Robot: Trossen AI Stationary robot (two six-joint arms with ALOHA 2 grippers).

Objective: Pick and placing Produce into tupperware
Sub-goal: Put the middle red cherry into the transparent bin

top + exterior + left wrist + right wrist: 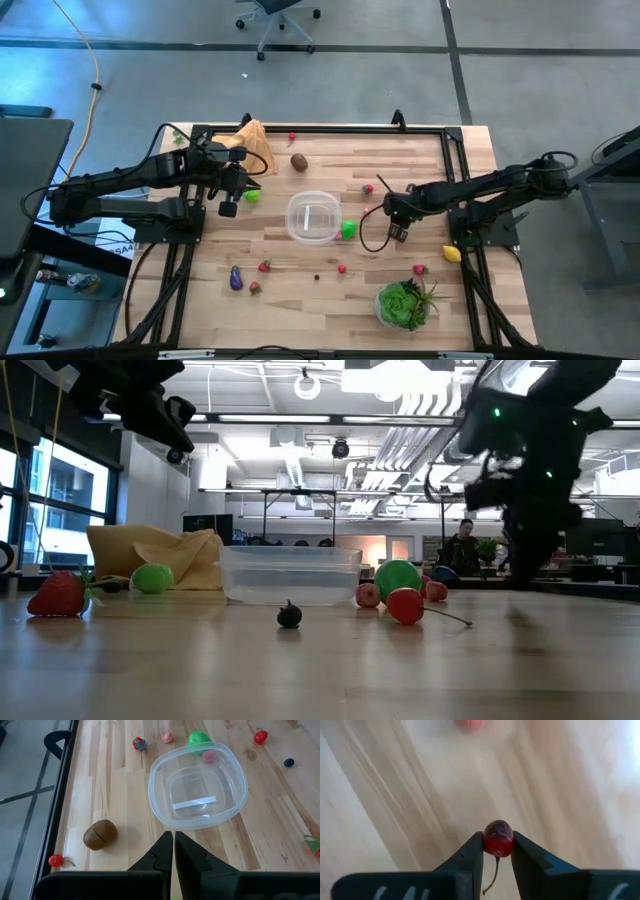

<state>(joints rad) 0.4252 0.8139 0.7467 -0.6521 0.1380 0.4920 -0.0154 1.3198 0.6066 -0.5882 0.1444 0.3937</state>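
Note:
My right gripper point(396, 235) stands right of the clear round tupperware point(312, 217) and is shut on a red cherry point(498, 837). The tupperware holds nothing and rests on its base mid-table. Produce lies scattered on the wood: a green lime point(349, 229) against the tupperware's right side, a brown kiwi point(299, 162), a yellow lemon point(452, 253), a purple eggplant point(236, 279), another lime point(253, 196) and small red berries. My left gripper point(173, 837) hangs shut above the table, left of the tupperware point(197, 785). My right gripper pinches the cherry's round body point(498, 845) between its two fingertips, one on each side. The fingers come from above, pointing steeply down. The thin stem point(492, 877) hangs down between the fingers. Whether the cherry is clear of the table, I cannot tell.
A leafy green plant point(405, 303) stands near the front right. An orange-tan cloth point(252, 145) lies at the far left. A black frame point(320, 128) runs along the table's far edge and sides. Another cherry point(405, 605) and a dark berry point(289, 615) lie in front of the tupperware.

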